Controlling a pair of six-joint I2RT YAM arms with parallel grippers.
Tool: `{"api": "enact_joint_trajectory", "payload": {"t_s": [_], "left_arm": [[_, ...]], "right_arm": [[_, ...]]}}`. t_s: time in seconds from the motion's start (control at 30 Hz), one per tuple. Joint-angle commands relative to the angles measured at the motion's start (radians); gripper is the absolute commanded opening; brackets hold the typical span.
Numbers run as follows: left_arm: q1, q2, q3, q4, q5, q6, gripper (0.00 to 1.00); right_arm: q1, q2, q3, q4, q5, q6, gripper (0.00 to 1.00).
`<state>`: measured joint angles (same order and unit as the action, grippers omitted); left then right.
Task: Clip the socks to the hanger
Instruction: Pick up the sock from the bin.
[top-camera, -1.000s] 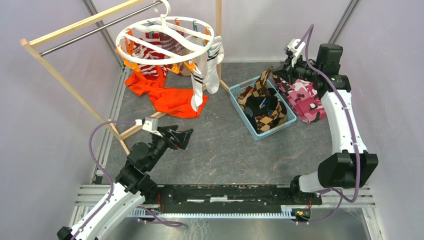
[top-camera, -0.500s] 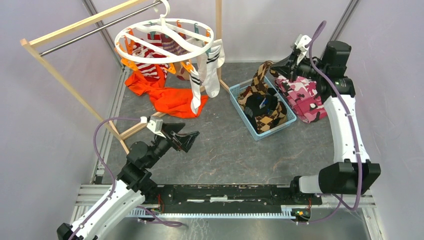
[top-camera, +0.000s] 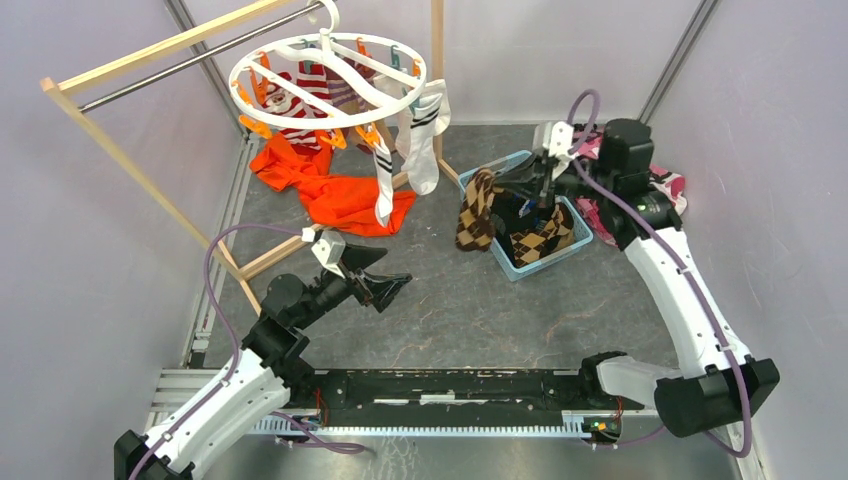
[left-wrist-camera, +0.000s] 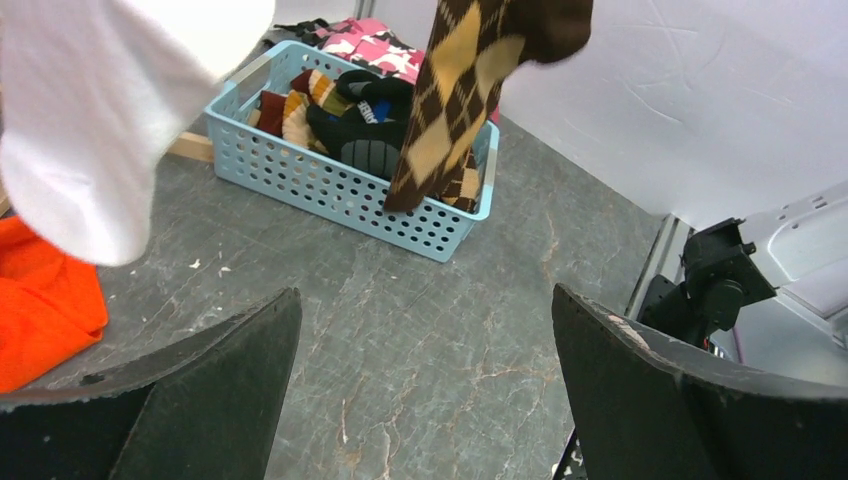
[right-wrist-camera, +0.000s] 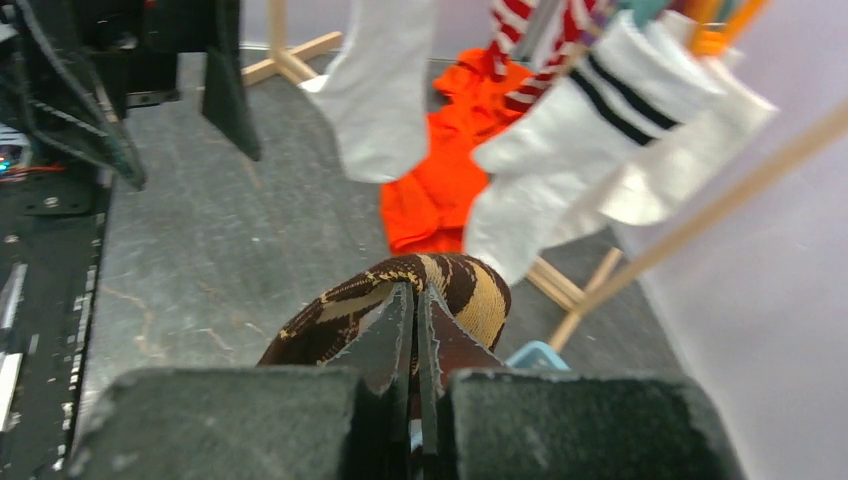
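One white round hanger (top-camera: 335, 72) with wavy crossbars hangs at the upper left of the top view. Two white black-striped socks (top-camera: 424, 140) droop from its right rim. Right of centre I see the brown argyle sock (top-camera: 475, 212) dangling lengthwise, straight down, its lower end by the blue basket (left-wrist-camera: 330, 185). My right gripper (right-wrist-camera: 414, 300) pinches its top fold, and my left gripper (top-camera: 388, 282) is spread wide above the grey marbled table (top-camera: 450, 310). Pale walls surround it.

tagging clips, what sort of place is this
Likely a robot test cell staged for laundry: bare panel walls, left arm and right arm bolted at the table edge, a sock hanger on a wooden rack.
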<state>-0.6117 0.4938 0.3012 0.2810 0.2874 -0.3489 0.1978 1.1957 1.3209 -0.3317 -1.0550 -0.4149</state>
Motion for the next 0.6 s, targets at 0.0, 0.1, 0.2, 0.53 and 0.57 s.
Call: {"api": "enact_joint_trajectory", "payload": {"t_s": [0.0, 0.1, 0.2, 0.53, 0.57], "left_arm": [[0.004, 0.016, 0.009, 0.101, 0.071, 0.040, 1.00], [0.004, 0.022, -0.009, 0.128, 0.081, 0.042, 1.00], [0.004, 0.033, -0.022, 0.139, 0.088, 0.072, 1.00], [0.004, 0.078, -0.014, 0.126, 0.112, 0.209, 1.00], [0.004, 0.074, -0.016, 0.120, 0.117, 0.224, 1.00]], "right_arm": [[0.090, -0.047, -0.072, 0.092, -0.013, -0.015, 0.00], [0.152, -0.050, -0.095, 0.110, -0.013, -0.044, 0.00], [0.200, -0.040, -0.101, 0.110, -0.020, -0.088, 0.00], [0.311, -0.027, -0.145, -0.082, -0.080, -0.577, 0.00], [0.314, -0.026, -0.153, -0.077, -0.080, -0.590, 0.00]]}}
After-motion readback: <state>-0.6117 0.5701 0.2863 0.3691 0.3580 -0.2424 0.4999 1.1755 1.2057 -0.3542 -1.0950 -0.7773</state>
